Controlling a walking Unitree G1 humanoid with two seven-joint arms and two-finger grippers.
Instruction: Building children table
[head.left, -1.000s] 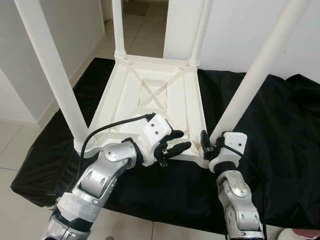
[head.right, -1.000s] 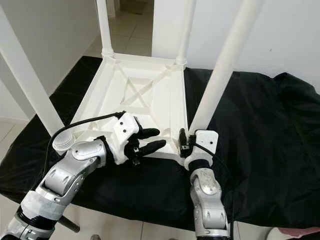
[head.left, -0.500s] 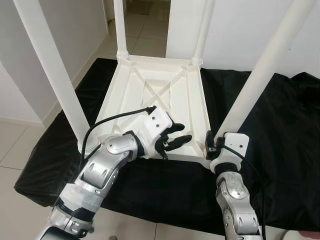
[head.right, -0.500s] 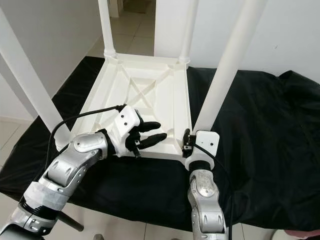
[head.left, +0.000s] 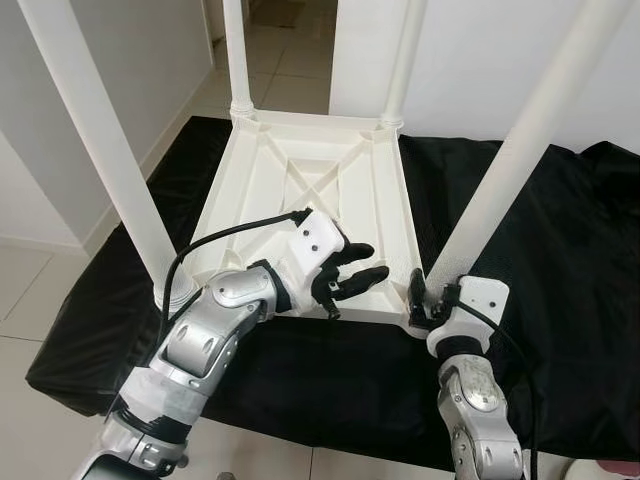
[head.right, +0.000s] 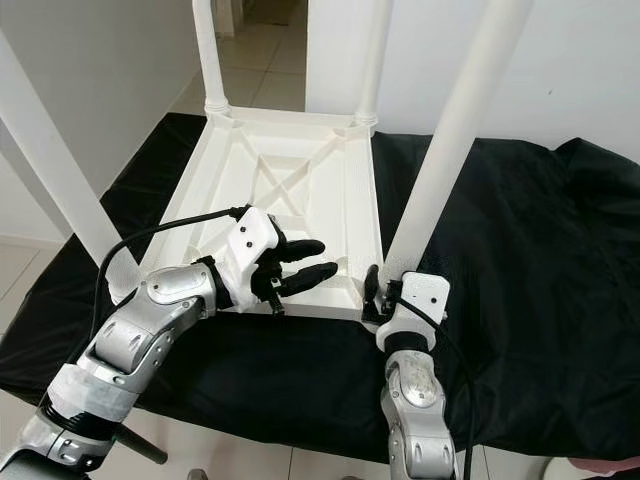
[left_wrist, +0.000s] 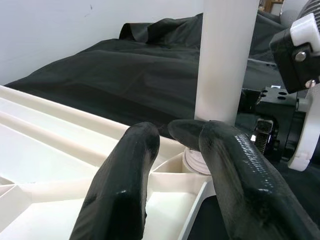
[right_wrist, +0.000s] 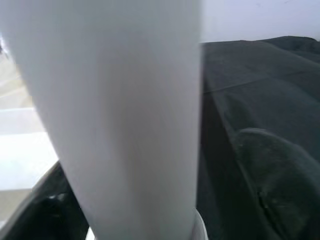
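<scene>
On a black cloth (head.left: 560, 250), one white table (head.left: 300, 180) is lying upside down, four legs rising. Left gripper (head.left: 352, 270) is hovering parted over its frame. Right gripper (head.right: 372, 290) is sitting against the near-right leg (right_wrist: 125, 115), finger state unclear.

Left wrist: two black fingers (left_wrist: 125, 185) are spreading apart.

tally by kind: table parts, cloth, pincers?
legs: 4
tabletop: 1
black cloth: 1
pincers, left, right: 2
total: 8
</scene>
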